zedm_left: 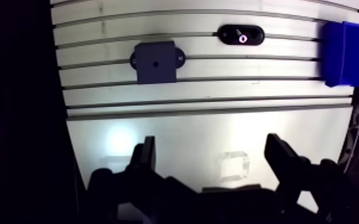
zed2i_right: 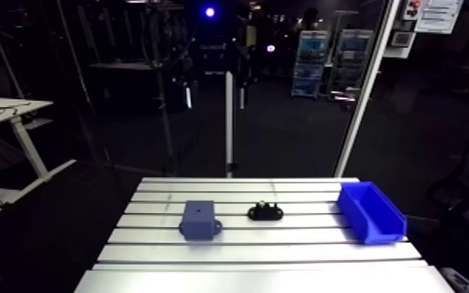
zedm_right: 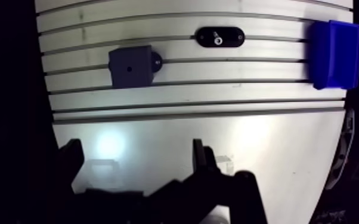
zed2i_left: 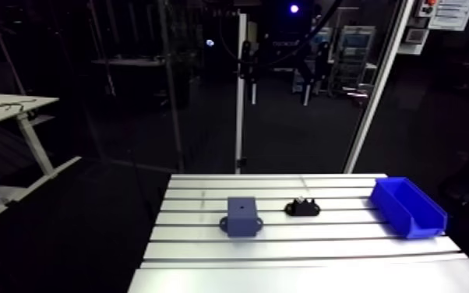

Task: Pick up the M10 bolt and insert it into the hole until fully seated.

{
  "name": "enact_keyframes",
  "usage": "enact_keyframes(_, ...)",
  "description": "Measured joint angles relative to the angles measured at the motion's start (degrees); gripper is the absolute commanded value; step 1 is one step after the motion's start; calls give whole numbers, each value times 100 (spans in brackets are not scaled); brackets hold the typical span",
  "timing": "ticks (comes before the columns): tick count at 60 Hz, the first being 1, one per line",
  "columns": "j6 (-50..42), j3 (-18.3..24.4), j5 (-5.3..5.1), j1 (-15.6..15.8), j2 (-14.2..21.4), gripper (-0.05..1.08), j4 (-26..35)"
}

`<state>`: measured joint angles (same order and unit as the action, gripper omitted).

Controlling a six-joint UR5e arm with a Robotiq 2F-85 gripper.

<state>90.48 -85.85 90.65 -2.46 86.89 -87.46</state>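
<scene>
Gripper (zedm_left: 211,144) is hovering spread wide and empty, well short of the holed block (zedm_left: 155,62), so next it's needing to reach the bolt (zedm_left: 241,39) beside that block.

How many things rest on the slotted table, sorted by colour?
Bright blue: 1, the bin
Slate blue: 1, the block with a hole
Black: 1, the holder
Total: 3
</scene>
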Motion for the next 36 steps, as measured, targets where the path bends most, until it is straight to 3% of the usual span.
enact_keyframes(36, 26, 10, 9, 0, 9, 1, -2)
